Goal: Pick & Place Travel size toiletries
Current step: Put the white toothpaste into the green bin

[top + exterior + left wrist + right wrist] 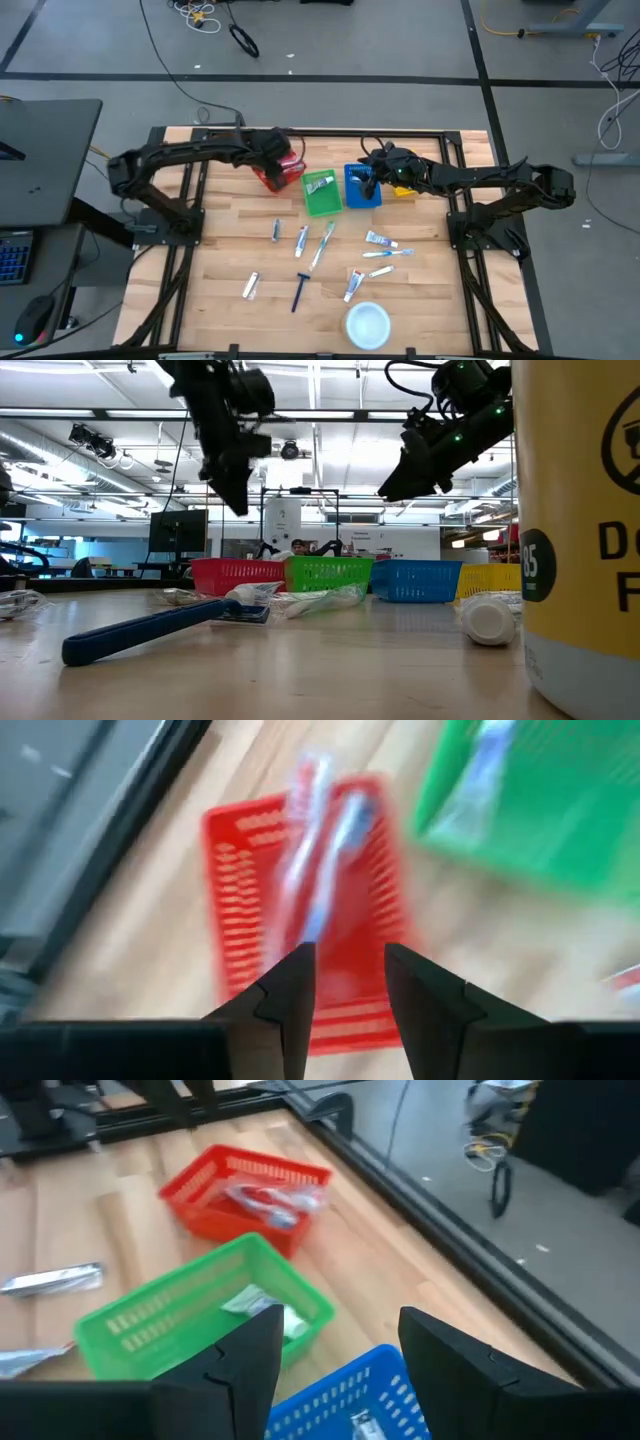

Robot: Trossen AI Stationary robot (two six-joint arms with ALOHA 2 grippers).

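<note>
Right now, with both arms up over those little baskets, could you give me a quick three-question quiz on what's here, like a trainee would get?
1. True or false: the left pincer is above the red basket.
2. Which basket sits between red and blue? A yellow, B green, C white.
3. What lies in front of the razor, near the table's front edge?

Key: 1 true. 2 B. 3 the white disc.

Overhead, table-level, two wrist views; all share red basket [277, 174].
</note>
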